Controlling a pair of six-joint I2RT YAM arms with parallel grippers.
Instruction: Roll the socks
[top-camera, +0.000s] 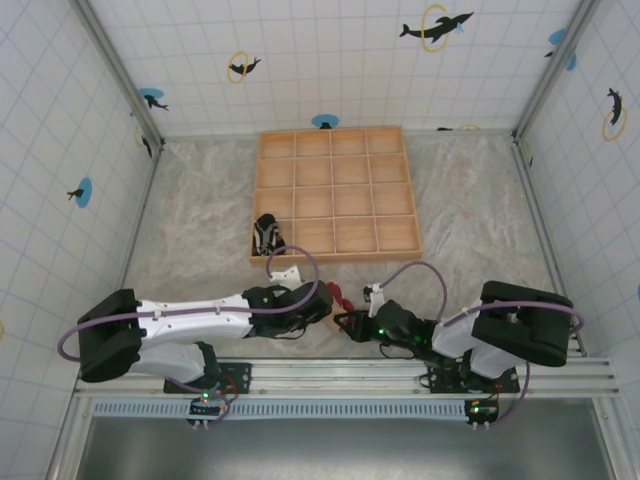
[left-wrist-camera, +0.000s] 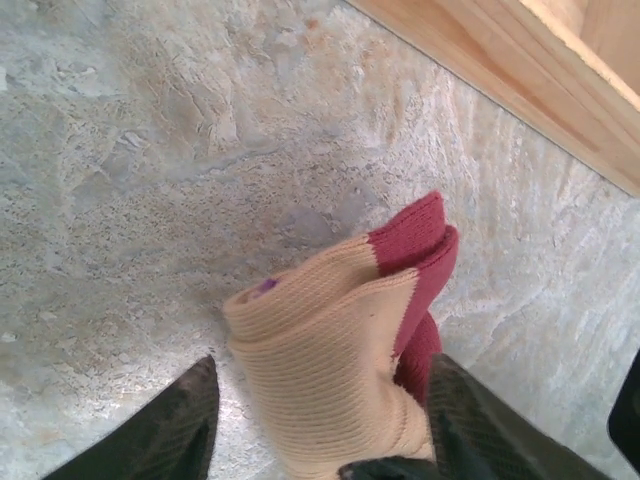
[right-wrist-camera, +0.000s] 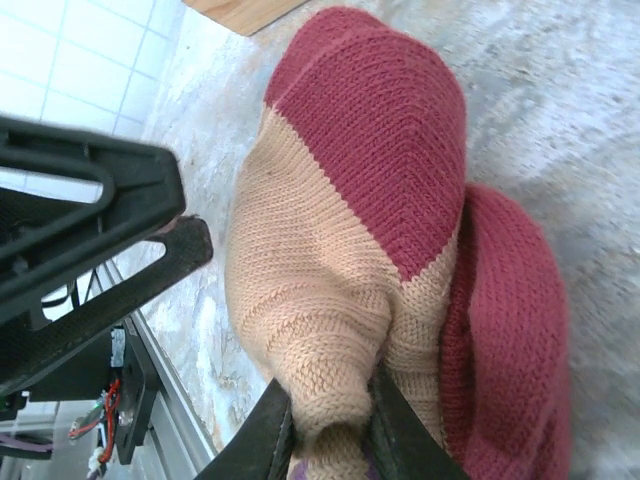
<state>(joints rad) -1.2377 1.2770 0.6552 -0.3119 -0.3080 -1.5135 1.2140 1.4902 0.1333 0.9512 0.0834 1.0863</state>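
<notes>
The right gripper (right-wrist-camera: 325, 425) is pinching the tan-and-red sock (right-wrist-camera: 350, 230), jaws clamped on its tan fabric, just in front of the near edge of the wooden compartment tray (top-camera: 340, 256). The left gripper (left-wrist-camera: 325, 410) is flanking the same sock; whether its jaws are pressing it, I cannot tell. The sock is sitting doubled over and loosely bunched, so its rolling is looking only partway done. The striped sock (top-camera: 265, 236) is lying bundled at the tray's near-left corner, seemingly finished.

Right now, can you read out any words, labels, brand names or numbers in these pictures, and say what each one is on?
None: no word, number or brand mark can be read.
The tiled walls carry only pictures: dolphin stickers with yellow rings or blue discs.
The tan sock, the striped sock and the wooden tray show no lettering.
</notes>
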